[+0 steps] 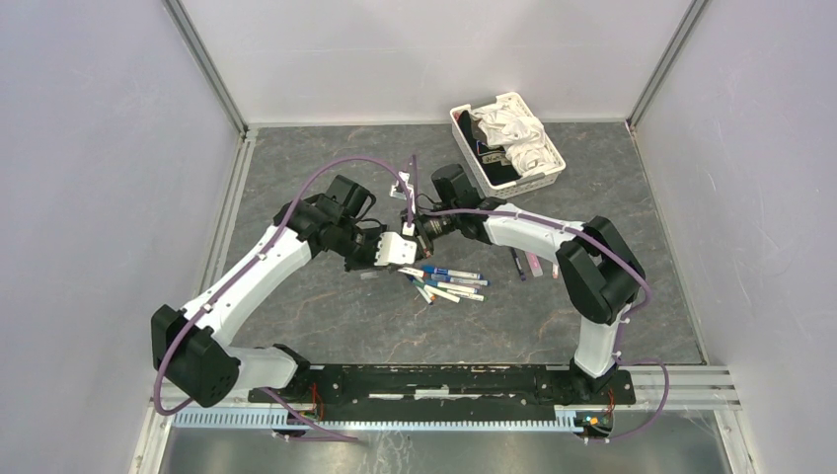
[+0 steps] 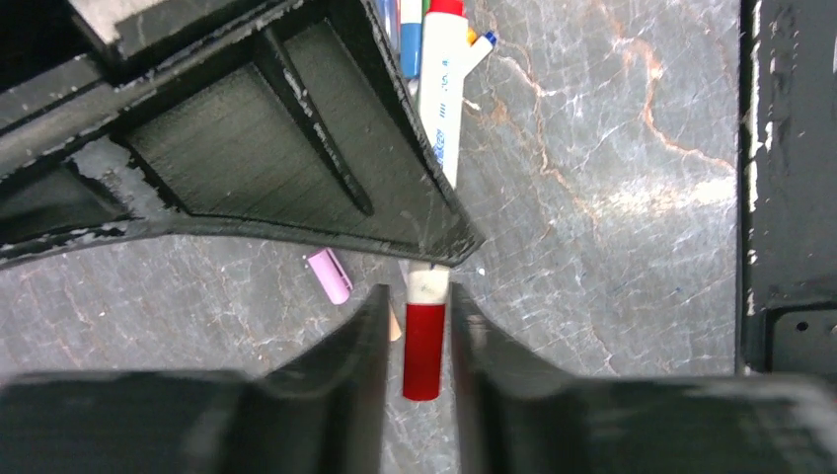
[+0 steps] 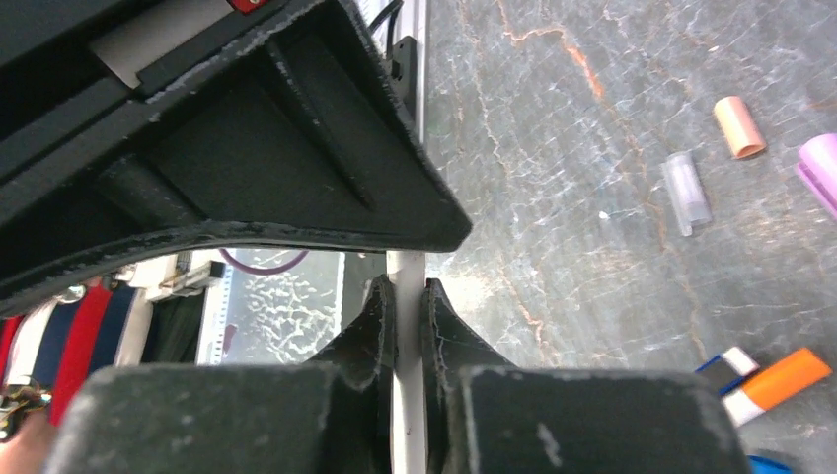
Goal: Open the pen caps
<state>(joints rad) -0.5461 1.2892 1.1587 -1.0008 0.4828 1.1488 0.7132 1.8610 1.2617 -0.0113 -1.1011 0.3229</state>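
Observation:
My left gripper (image 1: 393, 251) (image 2: 417, 296) is slightly open around the red pen cap (image 2: 424, 351) of a white pen held above the table. The cap sits on the barrel (image 2: 430, 286). My right gripper (image 1: 421, 228) (image 3: 405, 291) faces it and is shut on the same pen's white barrel (image 3: 407, 395). Several more pens (image 1: 449, 281) lie in a loose pile just below and right of both grippers. Loose caps lie on the table: a pink one (image 2: 330, 276), a peach one (image 3: 739, 126) and a clear one (image 3: 687, 193).
A white basket (image 1: 460, 120) of cloth stands at the back right. A dark pen (image 1: 517, 264) and a pink piece (image 1: 534, 265) lie right of the pile. An orange-ended pen (image 3: 780, 383) shows in the right wrist view. Grey walls enclose the marbled table.

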